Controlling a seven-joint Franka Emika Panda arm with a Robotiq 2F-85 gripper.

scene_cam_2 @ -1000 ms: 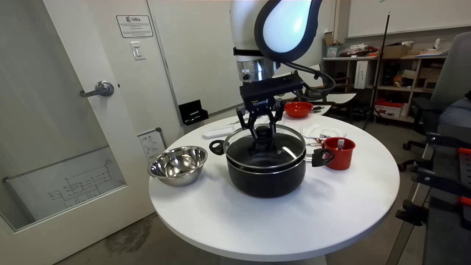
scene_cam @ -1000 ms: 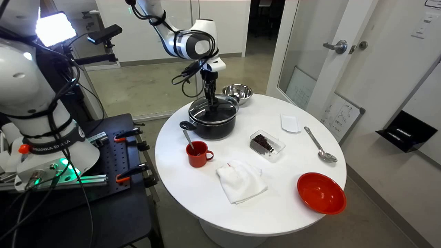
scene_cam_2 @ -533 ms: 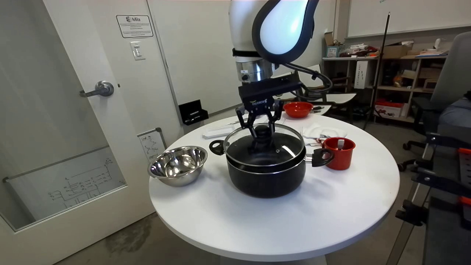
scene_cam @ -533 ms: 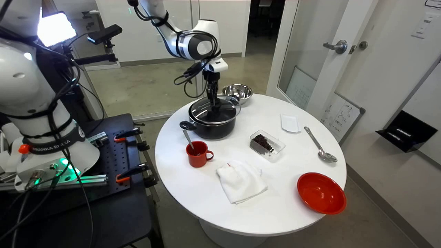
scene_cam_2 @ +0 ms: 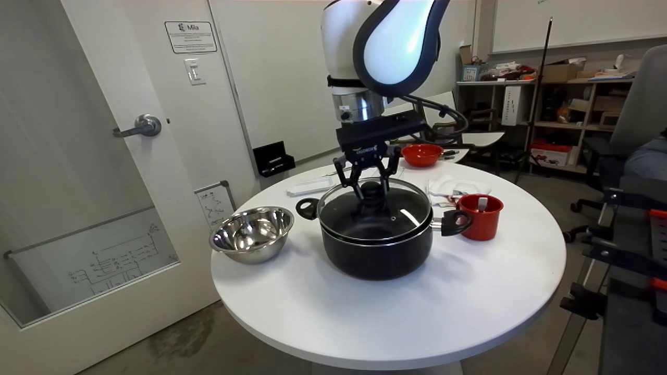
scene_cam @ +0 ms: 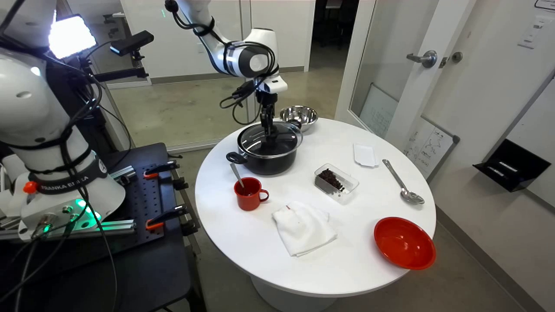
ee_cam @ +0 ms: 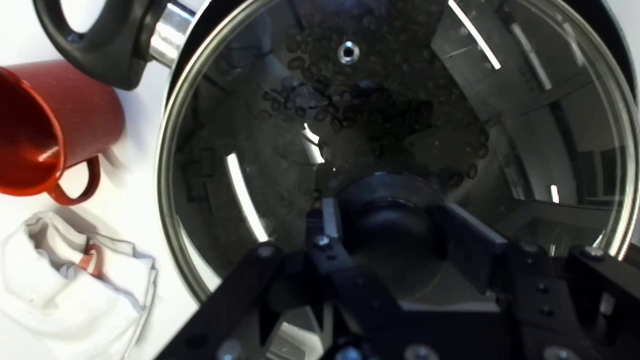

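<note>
Indoors, a round white worktop [scene_cam_2: 469, 307] bore a black pot [scene_cam_2: 378, 263], with a glass lid [ee_cam: 380, 135] slightly off-centre over the pot's mouth. Stiff and moderately heavy by its look, the lid promised slick, breakable glass. A red mug [scene_cam_2: 482, 221] stood near the pot. Jaws pinched the lid's black knob [ee_cam: 392, 222] above the pot, likely its safest hold.

On the wall sign [scene_cam_2: 192, 36], “Mila” can be read. On the robot base [scene_cam: 56, 187], “FRANKA” is printed; the next word is partly covered by cables [scene_cam: 69, 162]. On the gripper [scene_cam_2: 372, 192], “ROBOTIQ” is seen upside down.
</note>
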